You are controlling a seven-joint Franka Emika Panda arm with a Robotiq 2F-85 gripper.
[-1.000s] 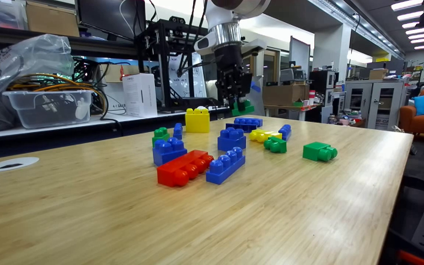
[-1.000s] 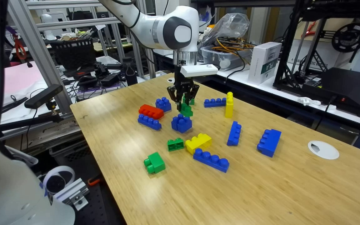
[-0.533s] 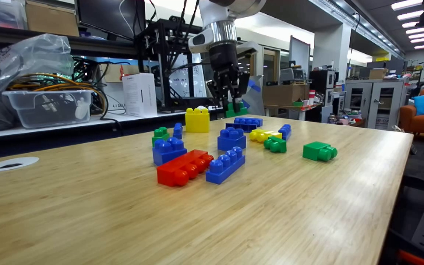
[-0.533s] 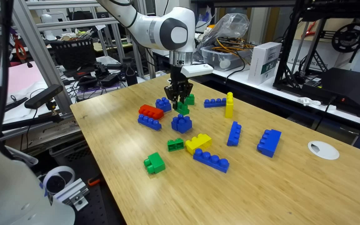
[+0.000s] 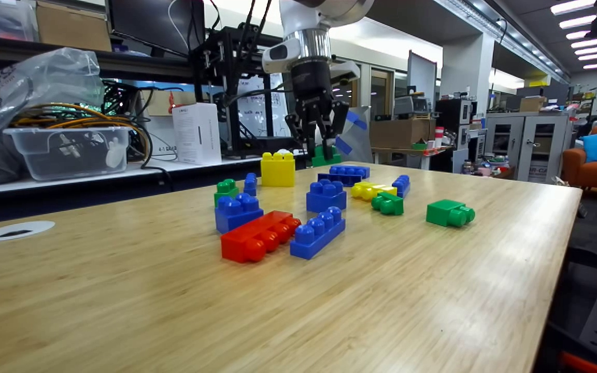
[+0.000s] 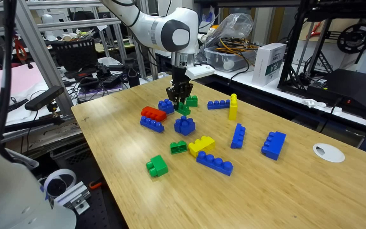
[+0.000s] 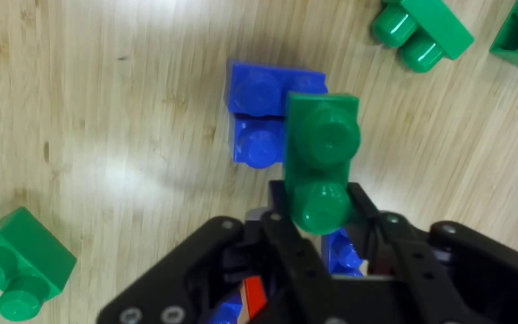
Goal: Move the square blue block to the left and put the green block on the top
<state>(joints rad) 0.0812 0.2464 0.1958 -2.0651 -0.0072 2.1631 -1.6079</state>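
Pale wood-grained worktop (image 5: 407, 305) stretches out in what looks like a busy lab. Above it hangs the green block (image 7: 322, 144), grasped near one end by the end effector (image 7: 318, 198), its free end jutting ahead of the fingers (image 7: 278, 198). Below, the square blue block (image 7: 259, 96) stands on the worktop, studs up; in both exterior views the green one appears above it, not touching, so stacking is probably the step in hand.

Alignment looks like the chief hazard. From the wrist view the green block seems to cover only the right-hand part of the blue one, so a straight descent could leave it overhanging an edge or perched on studs without seating. Gripped at one end, it may also tip or slip once pressed, since the push would land off the grip. A dark seam (image 7: 261, 117) crosses the blue block; if that marks two pieces side by side, uneven pressure might part them. I cannot tell, nor whether the leftward move is done.

Farther out, the red brick (image 6: 153, 114) and the long blue brick (image 6: 151, 124) lie near; a stray finger might nudge either. Another chunky blue block (image 6: 166, 107), just beside the red brick, could be mistaken for the target.
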